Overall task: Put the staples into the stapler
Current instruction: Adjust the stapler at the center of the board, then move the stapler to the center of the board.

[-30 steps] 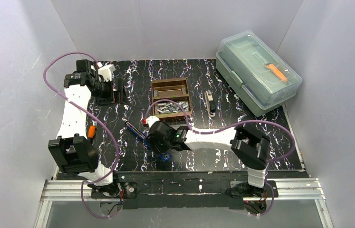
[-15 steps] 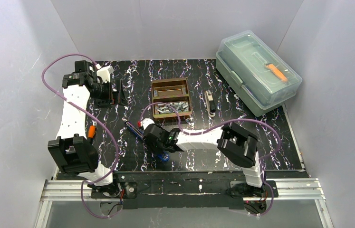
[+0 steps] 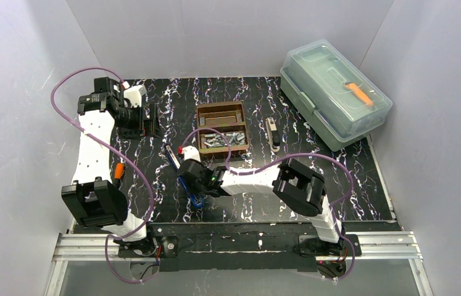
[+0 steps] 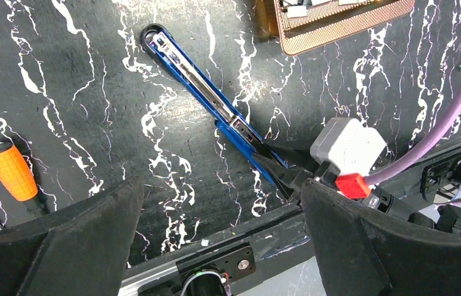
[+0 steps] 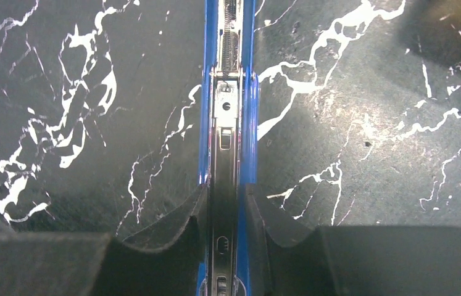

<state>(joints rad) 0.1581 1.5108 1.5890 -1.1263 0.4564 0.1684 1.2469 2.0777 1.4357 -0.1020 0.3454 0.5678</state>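
Observation:
The blue stapler (image 3: 172,155) lies opened flat on the black marbled table, its metal staple channel facing up (image 5: 226,111). My right gripper (image 3: 192,185) is shut on the stapler's near half, one finger pressed on each blue side (image 5: 226,209). It also shows in the left wrist view (image 4: 283,169), with the stapler (image 4: 197,80) running up-left from it. The staples (image 3: 221,139) are a heap of silvery strips in the front compartment of a brown box (image 3: 199,129). My left gripper (image 3: 152,120) hovers at the far left, open and empty (image 4: 221,246).
A clear plastic toolbox (image 3: 334,92) with an orange tool inside stands at the back right. A small black and silver tool (image 3: 271,134) lies right of the brown box. An orange-handled screwdriver (image 3: 118,169) lies at the left edge, also in the left wrist view (image 4: 10,172).
My right gripper has moved left with the stapler in it, and the stapler has swung to a steeper angle. My left arm has shifted slightly.

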